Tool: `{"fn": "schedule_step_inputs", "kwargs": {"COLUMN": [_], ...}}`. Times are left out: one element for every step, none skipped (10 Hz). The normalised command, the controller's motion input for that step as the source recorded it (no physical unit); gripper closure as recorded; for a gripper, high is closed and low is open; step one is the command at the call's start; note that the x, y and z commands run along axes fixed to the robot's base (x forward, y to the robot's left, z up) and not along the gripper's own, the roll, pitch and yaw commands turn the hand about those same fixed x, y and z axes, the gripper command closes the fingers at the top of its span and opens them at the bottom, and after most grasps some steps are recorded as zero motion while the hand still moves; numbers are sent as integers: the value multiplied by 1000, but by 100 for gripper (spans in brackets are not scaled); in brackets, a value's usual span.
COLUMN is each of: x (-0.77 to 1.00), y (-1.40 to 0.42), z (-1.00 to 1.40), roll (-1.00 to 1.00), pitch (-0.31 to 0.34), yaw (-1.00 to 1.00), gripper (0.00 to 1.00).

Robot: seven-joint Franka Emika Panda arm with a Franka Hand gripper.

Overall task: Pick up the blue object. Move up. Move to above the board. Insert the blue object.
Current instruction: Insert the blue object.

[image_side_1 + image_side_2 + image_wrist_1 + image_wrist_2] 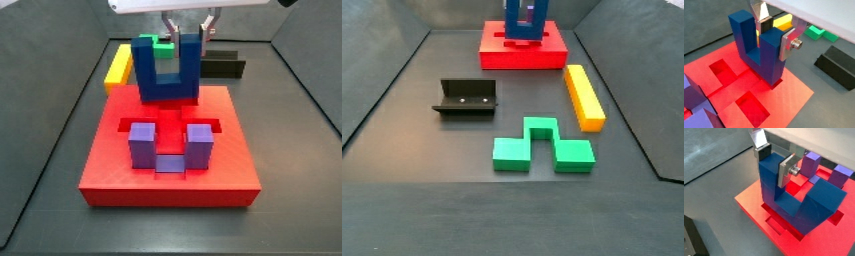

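Note:
The blue object (747,42) is a dark blue U-shaped block. It is held upright with its base just above a recess at the far end of the red board (784,100). It also shows in a wrist view (811,203) and in both side views (168,88) (527,22). My gripper (775,34) comes down from above and is shut on one prong, one silver finger on each side of it, as a wrist view (774,163) and a side view (189,30) also show. The board also shows in three other views (751,200) (167,185) (523,58).
A lighter purple U-shaped block (167,145) sits in a recess at the board's near end. A yellow bar (584,95) lies beside the board. A green block (540,148) and the fixture (465,97) stand on the grey floor away from it.

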Motion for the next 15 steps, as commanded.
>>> {"fn": "schedule_step_inputs", "kwargs": {"x": [0, 69, 246, 260, 180, 120, 157, 140, 0, -49, -77, -100, -100, -100, -86], "y": [0, 0, 31, 17, 0, 0, 0, 0, 0, 0, -31, -57, -49, -46, -20], "z": [0, 0, 0, 0, -34, -51, -23, -6, -69, -143, -206, -223, -197, -166, -137], "roll": [54, 114, 129, 151, 179, 170, 194, 200, 169, 73, 24, 0, 0, 0, 1], "pitch": [0, 0, 43, 59, 51, 36, 59, 84, 33, 0, 0, -10, -9, -3, 0], "yaw": [114, 0, 0, 0, -49, -77, -163, -229, -154, -63, -11, 0, 0, 0, 0], "gripper": [100, 100, 100, 100, 100, 100, 100, 100, 100, 100, 100, 100, 100, 100, 100]}}
